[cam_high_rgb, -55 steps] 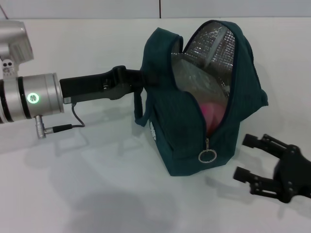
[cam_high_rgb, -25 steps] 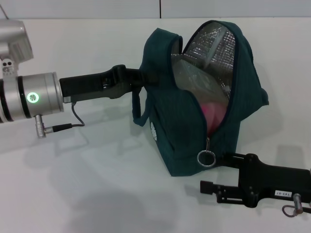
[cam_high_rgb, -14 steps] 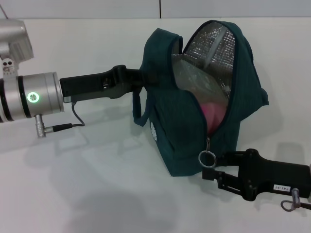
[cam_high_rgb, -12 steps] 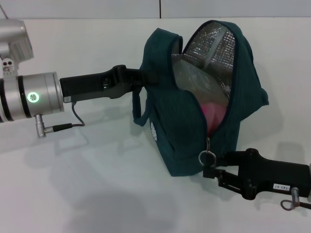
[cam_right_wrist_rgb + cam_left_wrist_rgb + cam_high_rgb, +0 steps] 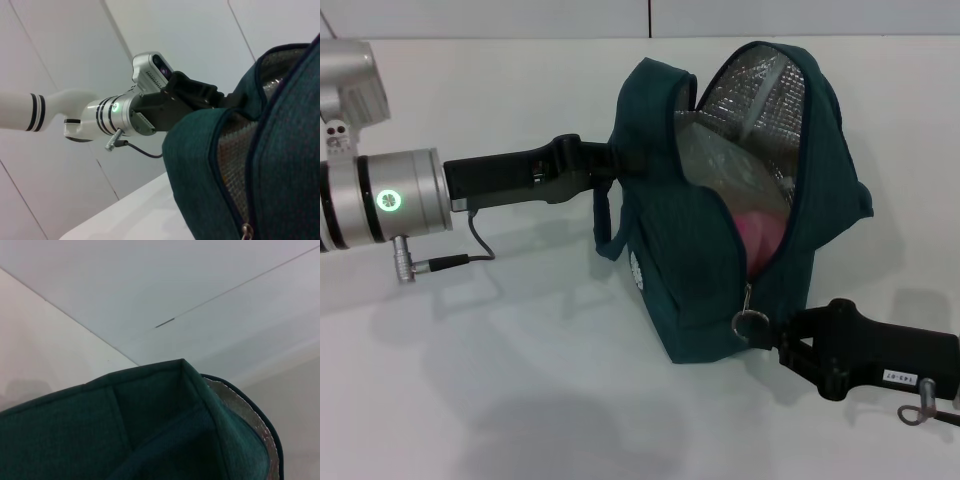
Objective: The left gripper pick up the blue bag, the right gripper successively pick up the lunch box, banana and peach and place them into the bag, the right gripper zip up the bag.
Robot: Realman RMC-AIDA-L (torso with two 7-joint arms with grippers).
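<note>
The blue bag (image 5: 705, 270) stands upright mid-table with its zip open and the silver lining showing. Inside it I see the pink peach (image 5: 761, 229) and, above it, the clear plastic of the lunch box (image 5: 720, 160). The banana is hidden. My left gripper (image 5: 607, 166) holds the bag's upper left edge by the handle, shut on the fabric. At the bag's front bottom corner, my right gripper (image 5: 772, 334) has its fingers closed together on the ring zip pull (image 5: 750, 321). The bag (image 5: 150, 435) fills the lower part of the left wrist view. The right wrist view shows the bag (image 5: 280, 165) and the left gripper (image 5: 220, 97).
White table surface (image 5: 520, 380) lies around the bag. A white wall with a seam stands behind. The left arm's silver wrist (image 5: 380, 200) and its cable reach in from the left.
The right gripper came in from the front right, turned toward the bag's zip end, and its open fingers closed on the ring pull. The left arm and bag stayed still.
</note>
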